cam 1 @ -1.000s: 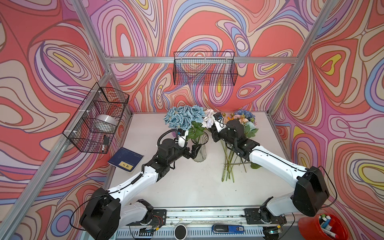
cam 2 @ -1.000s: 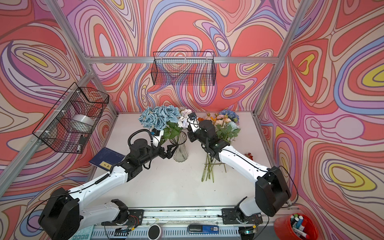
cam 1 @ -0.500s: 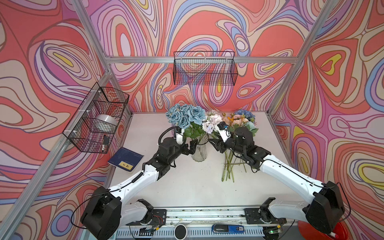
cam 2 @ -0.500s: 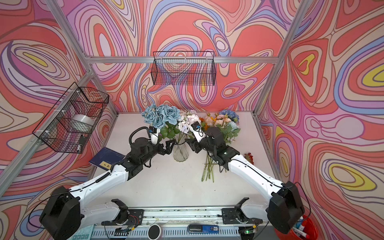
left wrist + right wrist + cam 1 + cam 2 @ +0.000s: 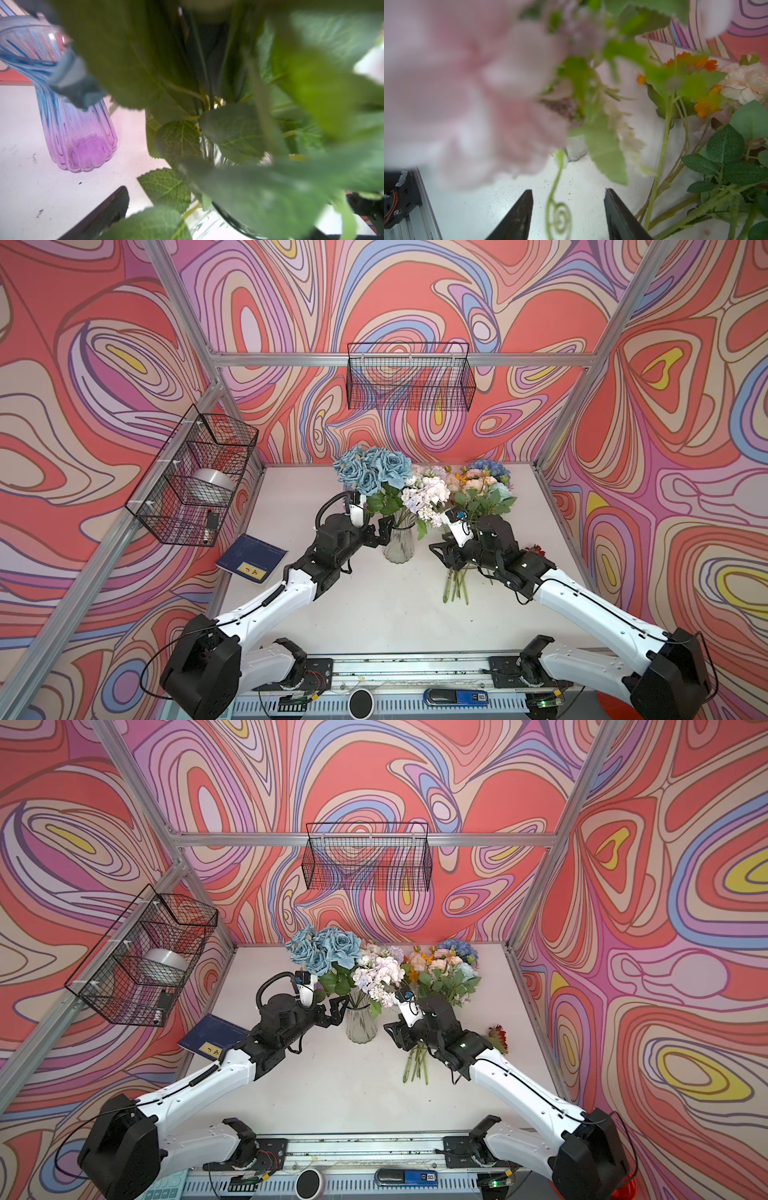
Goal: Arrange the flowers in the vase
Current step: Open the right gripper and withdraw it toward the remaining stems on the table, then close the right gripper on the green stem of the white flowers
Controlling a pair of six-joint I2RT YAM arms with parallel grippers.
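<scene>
Right wrist view: the right gripper [image 5: 569, 191] stands spread, pinching nothing, a curled tendril [image 5: 559, 218] between its jaws. At the glass vase's [image 5: 398, 549] 9 o'clock, the left gripper [image 5: 384, 532] is spread too. Inside stand dusty-blue roses [image 5: 372, 468]. Likely next: pinch 1 stem from the loose bunch [image 5: 478, 493] at 3 o'clock.

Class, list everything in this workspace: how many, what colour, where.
clear vase: one, clear, upright on table
roses: one bunch, dusty blue, in clear vase
pale blooms: one cluster, lilac-white, same vase
loose flowers: one heap, mixed colours, right of it
red flower: one, red, table's right side
tinted vase: one, blue-purple, left wrist view only
notebook: one, dark blue, table's left edge
back basket: one, black wire, back wall
side basket: one, black wire, left wall
left hand: one, black, open beside clear vase
right hand: one, black, open above table
</scene>
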